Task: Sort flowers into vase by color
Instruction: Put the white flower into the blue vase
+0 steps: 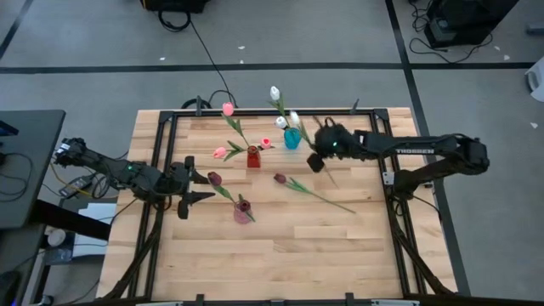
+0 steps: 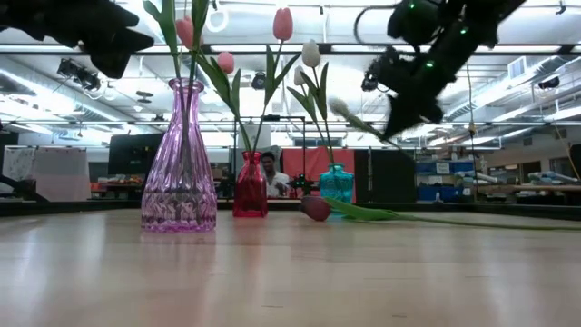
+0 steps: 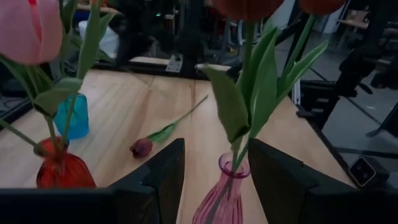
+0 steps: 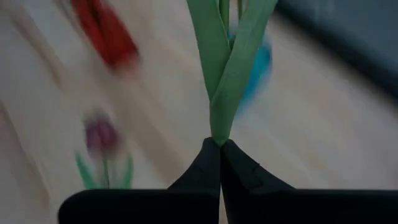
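My right gripper (image 1: 314,161) is shut on a white tulip (image 1: 294,117) just right of the blue vase (image 1: 291,138), which holds other white tulips (image 1: 274,92). The held tulip's head (image 2: 338,106) is up in the air. The red vase (image 1: 253,157) holds pink tulips (image 1: 228,109). The pink vase (image 1: 243,211) holds maroon tulips (image 1: 214,178). One maroon tulip (image 1: 280,178) lies flat on the table. My left gripper (image 1: 206,186) is open and empty, left of the pink vase; the vase neck (image 3: 230,167) shows beyond its fingers. My right gripper pinches the white tulip's green stem and leaf base (image 4: 216,130) between its two fingertips (image 4: 205,163). The tulip is lifted clear of the table and slants up away from the fingers, its head toward the blue vase (image 2: 335,182).
The three vases stand in the table's middle and far part. The lying maroon tulip's stem (image 1: 327,198) runs toward the right edge. A black frame rail (image 1: 255,113) borders the table. A bare stretch of wood (image 1: 280,263) lies near the front edge.
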`<state>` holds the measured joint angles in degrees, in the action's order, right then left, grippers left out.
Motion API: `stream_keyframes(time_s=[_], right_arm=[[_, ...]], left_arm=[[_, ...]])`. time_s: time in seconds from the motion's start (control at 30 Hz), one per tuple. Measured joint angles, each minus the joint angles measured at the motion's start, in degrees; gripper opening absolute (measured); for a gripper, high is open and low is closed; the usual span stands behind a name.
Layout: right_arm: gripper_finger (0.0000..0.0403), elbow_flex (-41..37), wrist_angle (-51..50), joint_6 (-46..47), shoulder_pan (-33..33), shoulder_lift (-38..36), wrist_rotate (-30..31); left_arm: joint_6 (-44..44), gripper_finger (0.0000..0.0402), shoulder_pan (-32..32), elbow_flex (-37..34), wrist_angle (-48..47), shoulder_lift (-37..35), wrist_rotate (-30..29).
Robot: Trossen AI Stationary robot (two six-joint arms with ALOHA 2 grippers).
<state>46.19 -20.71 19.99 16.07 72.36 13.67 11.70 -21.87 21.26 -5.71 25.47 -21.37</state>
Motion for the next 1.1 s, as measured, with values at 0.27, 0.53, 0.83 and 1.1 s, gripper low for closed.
stream_keyframes(time_s=[0.27,0.53,0.83,1.1], right_arm=[[0.0008,-3.15,30.17,-13.53,8.35,-0.55,-2.15],[0.0008,-3.13,50.12,-15.84,13.0,-0.32,-10.16],[0.0008,-3.08,59.37,-16.72,14.83,3.76,-13.38],[0.0008,-3.02,65.68,-18.59,14.94,11.67,-13.25]], left_arm=[[-0.93,0.0181,0.0,0.0,0.23,0.0,0.0],[-0.94,0.0181,0.0,0.0,0.15,0.0,-0.05],[-0.96,0.0181,0.0,0.0,0.04,0.02,-2.56],[0.81,0.0181,0.0,0.0,-0.97,0.01,-3.54]])
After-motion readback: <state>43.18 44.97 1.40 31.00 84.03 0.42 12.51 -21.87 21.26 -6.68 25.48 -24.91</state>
